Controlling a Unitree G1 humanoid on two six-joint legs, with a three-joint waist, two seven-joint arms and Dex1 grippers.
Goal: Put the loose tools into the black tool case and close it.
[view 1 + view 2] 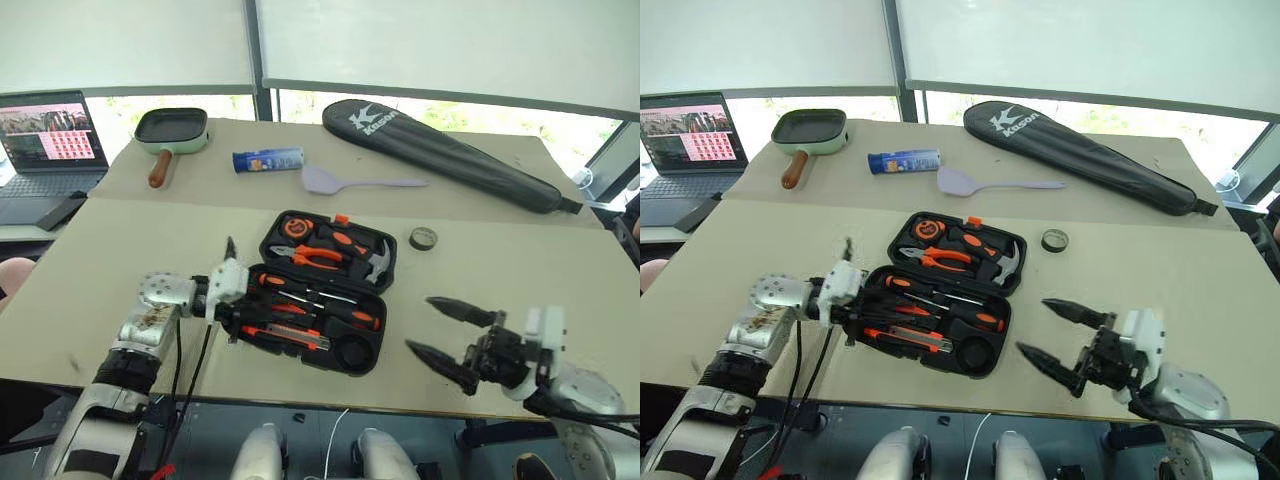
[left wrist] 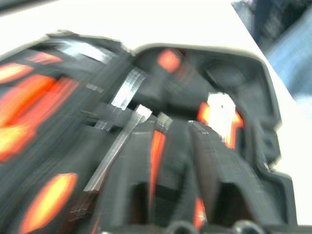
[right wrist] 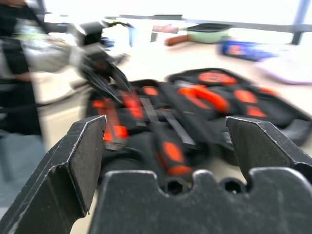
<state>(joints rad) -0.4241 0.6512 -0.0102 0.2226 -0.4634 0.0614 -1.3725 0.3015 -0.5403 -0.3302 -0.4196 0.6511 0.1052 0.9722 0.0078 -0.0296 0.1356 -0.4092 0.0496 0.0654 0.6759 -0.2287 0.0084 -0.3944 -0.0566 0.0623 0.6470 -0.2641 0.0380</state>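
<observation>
Open black plastic clamshell tool case (image 1: pixel 325 290) lies centre frame on the beige worktop (image 1: pixel 520 270). Left gripper (image 1: pixel 237 312), over its lower-left edge: grip state cannot be told. Right gripper (image 1: pixel 440 328), lower right and apart from the case, is released, jaws spread wide.

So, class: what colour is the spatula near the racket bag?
Lilac; the spatula shows best in the left eye view.

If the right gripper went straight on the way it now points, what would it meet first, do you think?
Most likely the black tool case. The right gripper, jaws wide open, points across the table toward the case's open near half, with bare tabletop between. Its height over the table is hard to judge.
</observation>
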